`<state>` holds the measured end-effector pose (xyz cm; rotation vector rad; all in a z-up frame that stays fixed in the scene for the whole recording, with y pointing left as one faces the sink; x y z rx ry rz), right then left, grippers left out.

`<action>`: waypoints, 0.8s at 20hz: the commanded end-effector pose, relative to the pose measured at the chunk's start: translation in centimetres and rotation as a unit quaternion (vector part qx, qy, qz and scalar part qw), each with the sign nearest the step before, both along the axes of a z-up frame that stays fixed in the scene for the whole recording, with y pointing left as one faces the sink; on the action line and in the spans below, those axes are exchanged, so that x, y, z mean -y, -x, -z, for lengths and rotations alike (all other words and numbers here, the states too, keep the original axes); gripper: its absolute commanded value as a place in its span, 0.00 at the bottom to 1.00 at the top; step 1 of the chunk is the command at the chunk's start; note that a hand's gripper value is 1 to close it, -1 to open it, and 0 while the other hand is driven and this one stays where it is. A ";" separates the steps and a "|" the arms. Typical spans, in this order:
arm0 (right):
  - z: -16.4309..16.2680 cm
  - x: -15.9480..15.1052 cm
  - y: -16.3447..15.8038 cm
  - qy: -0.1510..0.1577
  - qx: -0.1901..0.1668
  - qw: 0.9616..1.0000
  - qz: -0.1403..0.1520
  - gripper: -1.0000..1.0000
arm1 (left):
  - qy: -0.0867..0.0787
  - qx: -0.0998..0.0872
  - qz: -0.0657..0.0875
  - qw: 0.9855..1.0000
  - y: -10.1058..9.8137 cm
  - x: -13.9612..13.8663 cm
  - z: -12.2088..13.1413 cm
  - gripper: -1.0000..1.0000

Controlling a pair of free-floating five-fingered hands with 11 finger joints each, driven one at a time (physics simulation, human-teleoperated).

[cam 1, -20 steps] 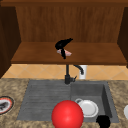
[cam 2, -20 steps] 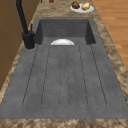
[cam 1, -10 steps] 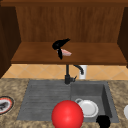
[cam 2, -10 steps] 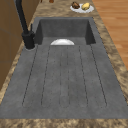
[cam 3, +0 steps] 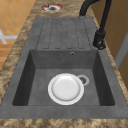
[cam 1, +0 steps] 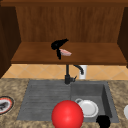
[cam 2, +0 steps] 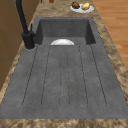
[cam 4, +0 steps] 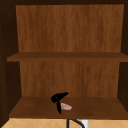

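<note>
Front view, centre of the frame: the left hand (cam 1: 59, 45) hangs over the lowest cabinet shelf (cam 1: 100, 53), fingers (cam 1: 59, 54) spread, one pointing down at the left end of a small pink dish (cam 1: 65, 52) that lies on the shelf, the other up and to the right; they do not pinch its rim, but whether they touch the dish cannot be told. The dish is shallow, and its long axis runs roughly left to right across the frame, its far end pointing right and slightly down. The upper view shows the same pairing, hand (cam 4: 58, 98) above dish (cam 4: 66, 106), low in the frame.

Risk, as a judgement: the dish sits near the middle of the shelf, so a contact at one end only could tip or slide it toward the front edge, from where it could drop to the faucet (cam 1: 67, 73) and sink (cam 1: 50, 100) below.

At the lower right edge of the front view the right hand (cam 1: 103, 121) hovers as a dark rounded shape; its fingers cannot be made out. Beside it are a red ball (cam 1: 67, 114) and a white plate (cam 1: 88, 108) in the basin.
</note>
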<state>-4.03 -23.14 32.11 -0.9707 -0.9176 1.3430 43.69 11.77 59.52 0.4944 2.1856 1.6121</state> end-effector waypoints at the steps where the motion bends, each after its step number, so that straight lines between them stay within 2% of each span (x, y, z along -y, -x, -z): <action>1: 0.0 0.0 0.0 0.000 0.000 1.000 0.000 0.50 | -0.059 -0.006 -0.029 0.998 0.0 -0.3 0.6 0.00; 5: 0.0 0.0 0.0 0.000 0.000 1.000 0.000 0.50 | -0.051 0.001 -0.032 0.998 0.5 -0.7 1.2 0.00; 7: 0.0 0.0 0.0 0.000 0.000 1.000 0.000 0.50 | -0.040 0.018 -0.033 0.999 1.3 -1.3 2.1 0.00; 9: 0.0 0.0 0.0 0.000 0.000 1.000 0.000 0.50 | -0.030 0.033 -0.024 0.999 1.8 -2.0 2.2 0.00; 10: 0.0 0.0 0.0 0.000 0.000 1.000 0.000 0.50 | -0.016 0.044 -0.016 0.999 2.2 -2.8 2.5 0.00; 11: 0.0 0.0 0.0 0.000 0.000 1.000 0.000 0.50 | 0.015 0.053 -0.014 0.998 2.7 -3.8 2.4 0.00; 12: 0.0 0.0 0.0 0.000 0.000 1.000 0.000 0.50 | 0.049 0.049 -0.006 0.998 2.6 -4.1 2.1 0.00; 15: 0.0 0.0 0.0 0.000 0.000 1.000 0.000 0.50 | 0.071 0.045 -0.009 0.996 3.6 -5.7 1.9 0.00; 16: 0.0 0.0 0.0 0.000 0.000 1.000 0.000 0.50 | 0.075 0.043 0.005 0.996 4.1 -5.5 1.5 0.00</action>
